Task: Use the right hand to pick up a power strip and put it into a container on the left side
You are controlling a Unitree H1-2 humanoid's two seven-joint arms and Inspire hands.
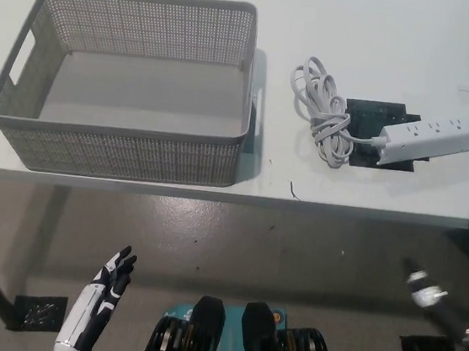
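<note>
A white power strip (430, 138) lies on the white table at the right, over a black patch (377, 115). Its coiled white cord (321, 110) lies just to its left. A grey perforated basket (130, 83) stands on the table's left half, with nothing inside. My black right hand (468, 283) is at the right edge, below the table's front edge and well short of the strip; its fingers are spread and hold nothing. My white left hand (108, 284) rests low at the lower left, fingers straight and apart, over the floor.
The table's front edge (215, 194) runs across the middle of the picture, with grey floor below it. Black tape marks (39, 312) sit on the floor at the lower left and lower right.
</note>
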